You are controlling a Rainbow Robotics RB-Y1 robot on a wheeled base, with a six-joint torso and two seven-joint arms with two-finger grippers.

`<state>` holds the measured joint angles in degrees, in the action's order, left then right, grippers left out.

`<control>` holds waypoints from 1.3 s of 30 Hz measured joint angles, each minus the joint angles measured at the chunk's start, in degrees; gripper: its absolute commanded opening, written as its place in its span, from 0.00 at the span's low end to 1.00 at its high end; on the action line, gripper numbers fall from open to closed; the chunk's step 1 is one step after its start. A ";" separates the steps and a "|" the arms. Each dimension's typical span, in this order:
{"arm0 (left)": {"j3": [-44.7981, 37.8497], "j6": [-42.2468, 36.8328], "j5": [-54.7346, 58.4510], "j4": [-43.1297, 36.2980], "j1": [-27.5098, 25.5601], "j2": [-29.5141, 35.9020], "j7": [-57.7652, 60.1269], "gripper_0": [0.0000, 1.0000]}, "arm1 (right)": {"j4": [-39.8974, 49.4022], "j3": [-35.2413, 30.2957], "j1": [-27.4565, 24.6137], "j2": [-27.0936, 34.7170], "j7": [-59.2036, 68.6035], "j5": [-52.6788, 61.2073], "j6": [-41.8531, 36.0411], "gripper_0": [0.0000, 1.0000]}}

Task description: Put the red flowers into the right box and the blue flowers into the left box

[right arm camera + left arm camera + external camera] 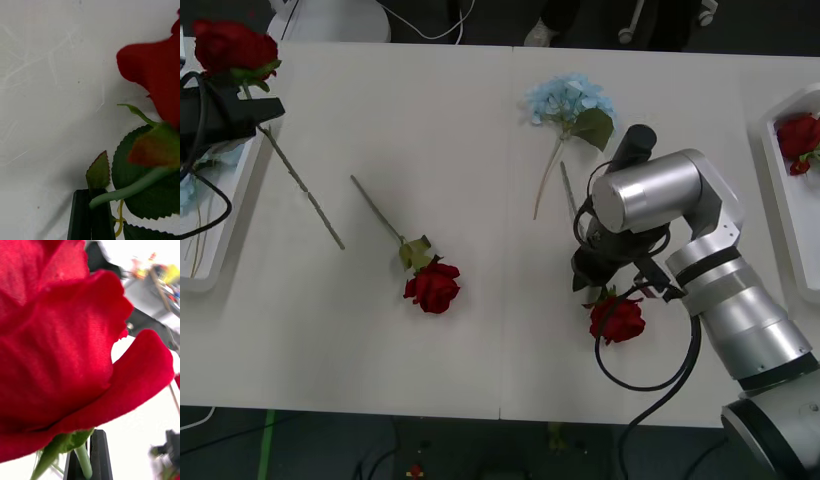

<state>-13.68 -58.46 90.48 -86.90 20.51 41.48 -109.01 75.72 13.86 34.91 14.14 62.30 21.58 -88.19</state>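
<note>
Front view: we grip a rose by its stem in our closed right gripper; the right box lies rightward, its long axis running away from us.

The right pincer is plainly visible below its own silver arm in the front view, and the rose stem pokes out past it. At 9 o'clock the left box runs off the edge. The right box at 3 o'clock is cropped too (one red bloom peeks in). Left wrist view: the background's blurry mush.
</note>
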 measured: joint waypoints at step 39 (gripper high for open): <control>34.54 35.11 43.74 -5.48 -0.46 -12.93 -48.67 0.00 | -6.48 -8.80 14.50 27.88 -147.71 0.77 3.10 0.00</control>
<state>20.86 -23.35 134.22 -92.38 20.05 28.55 -157.68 69.24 5.07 49.42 42.02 -85.41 22.35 -85.10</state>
